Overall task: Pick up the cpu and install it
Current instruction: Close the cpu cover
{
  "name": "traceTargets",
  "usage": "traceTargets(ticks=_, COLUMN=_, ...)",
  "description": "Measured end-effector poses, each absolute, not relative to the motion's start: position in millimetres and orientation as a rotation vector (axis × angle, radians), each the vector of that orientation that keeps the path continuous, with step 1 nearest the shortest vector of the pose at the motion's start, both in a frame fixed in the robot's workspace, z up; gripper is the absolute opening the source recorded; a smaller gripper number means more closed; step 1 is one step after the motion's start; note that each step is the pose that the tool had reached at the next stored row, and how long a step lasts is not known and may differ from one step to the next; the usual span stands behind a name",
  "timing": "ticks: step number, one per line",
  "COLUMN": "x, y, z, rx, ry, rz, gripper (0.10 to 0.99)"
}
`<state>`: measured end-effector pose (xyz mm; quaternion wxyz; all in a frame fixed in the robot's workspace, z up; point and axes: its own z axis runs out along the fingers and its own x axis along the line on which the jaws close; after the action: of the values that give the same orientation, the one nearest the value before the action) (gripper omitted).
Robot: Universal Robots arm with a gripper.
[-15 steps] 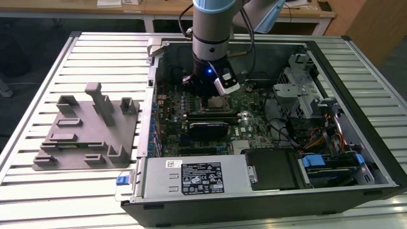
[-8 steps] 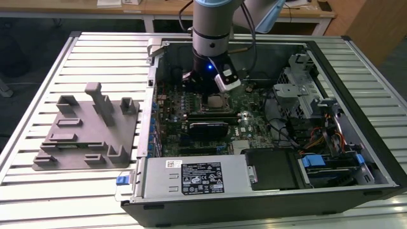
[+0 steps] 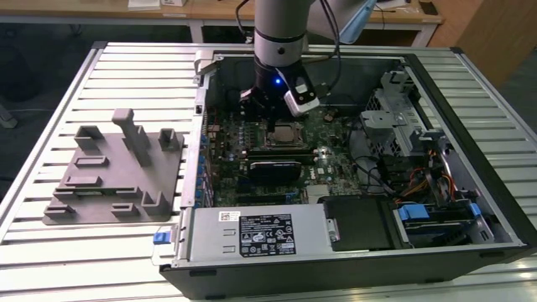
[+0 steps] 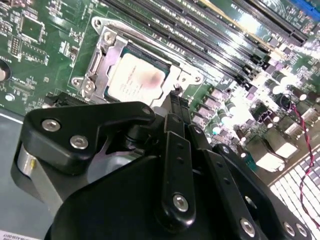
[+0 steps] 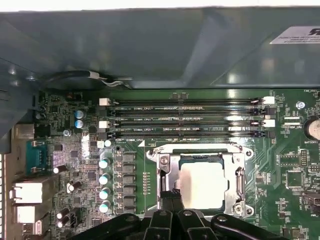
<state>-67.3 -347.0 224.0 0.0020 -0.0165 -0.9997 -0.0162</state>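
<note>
The cpu (image 5: 202, 185) lies flat in the motherboard socket (image 5: 162, 167). The gripper (image 5: 172, 196) hangs just over the chip's edge, on the exterior view's left side, with its jaws closed together and empty. The square chip has no long axis.

My arm (image 3: 278, 25) is a silver-grey cylinder with a black band, a small blue light (image 3: 276, 80) and a white camera block (image 3: 301, 100) at the wrist. Black cables (image 3: 338, 50) hang alongside. My gripper (image 4: 176, 95) is matte black linkage studded with silver screws (image 4: 180, 201).
</note>
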Motion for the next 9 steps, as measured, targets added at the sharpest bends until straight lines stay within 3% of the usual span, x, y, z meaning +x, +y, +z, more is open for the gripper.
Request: traceTargets(ticks=9, x=-41.2, y=-347.0, z=224.1, rx=-0.052, ry=-3.137, rz=-0.051, gripper=0.106)
